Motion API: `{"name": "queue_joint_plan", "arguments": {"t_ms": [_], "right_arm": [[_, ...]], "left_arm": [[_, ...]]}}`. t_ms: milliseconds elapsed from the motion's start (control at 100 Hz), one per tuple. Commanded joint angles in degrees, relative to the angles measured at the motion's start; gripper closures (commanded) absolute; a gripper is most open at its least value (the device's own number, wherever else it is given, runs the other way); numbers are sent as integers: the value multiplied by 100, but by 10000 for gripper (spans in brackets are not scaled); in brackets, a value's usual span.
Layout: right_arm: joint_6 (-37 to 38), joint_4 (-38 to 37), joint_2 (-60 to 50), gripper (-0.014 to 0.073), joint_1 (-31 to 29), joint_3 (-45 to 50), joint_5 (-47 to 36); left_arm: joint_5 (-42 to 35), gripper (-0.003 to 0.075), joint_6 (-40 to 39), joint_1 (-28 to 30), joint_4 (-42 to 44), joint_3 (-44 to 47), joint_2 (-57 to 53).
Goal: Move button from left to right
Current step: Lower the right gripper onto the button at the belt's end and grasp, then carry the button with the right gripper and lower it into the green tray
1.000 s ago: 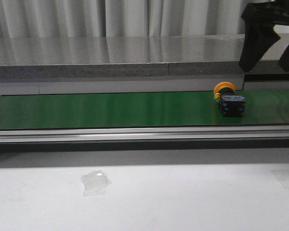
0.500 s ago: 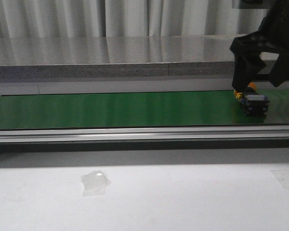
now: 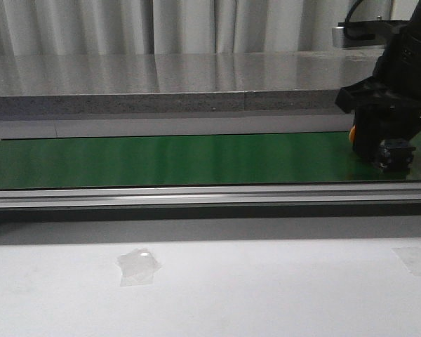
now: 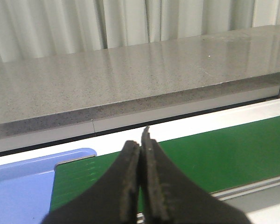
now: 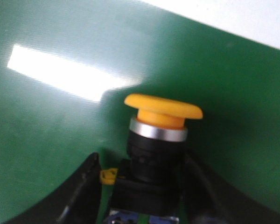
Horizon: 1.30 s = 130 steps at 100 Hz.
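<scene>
I've brought the right gripper (image 3: 383,149) down astride the button (image 5: 161,140), jaws closed on it, on green belt (image 3: 168,160) fronting grey curtains (image 3: 161,27)

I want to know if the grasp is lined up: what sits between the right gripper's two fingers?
The button: its black body sits between the right gripper's fingers on the green belt, yellow cap beyond them, clearest in the right wrist view.

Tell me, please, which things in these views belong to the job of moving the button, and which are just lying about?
Belonging to the job:
- yellow-capped black push-button, lying on the green conveyor belt
- right gripper, its fingers either side of the button's body

Just lying about:
- crumpled clear plastic scrap
- light blue plastic tray
- left gripper, shut and idle
</scene>
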Motion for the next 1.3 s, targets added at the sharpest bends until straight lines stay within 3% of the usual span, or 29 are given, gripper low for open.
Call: {"name": "queue_joint_plan", "arguments": {"t_ms": [0, 210, 420, 690, 850, 1290], "right_arm": [[-6, -10, -273, 410, -7, -335, 131], [-6, -258, -273, 409, -250, -1122, 734], [-11, -504, -273, 409, -1010, -1724, 921], [-505, -570, -187, 409, -2190, -1785, 910], [-921, -563, -78, 409, -2681, -1785, 494], [-1563, -473, 600, 409, -3157, -1785, 213]], "left_arm": [[-426, 740, -13, -42, -66, -143, 52], [-426, 740, -13, -42, -66, -143, 52], [-426, 740, -13, -42, -66, -143, 52], [-426, 740, -13, -42, -66, -143, 52], [-426, 740, -13, -42, -66, -143, 52], [-426, 740, -13, -42, -66, -143, 52]]}}
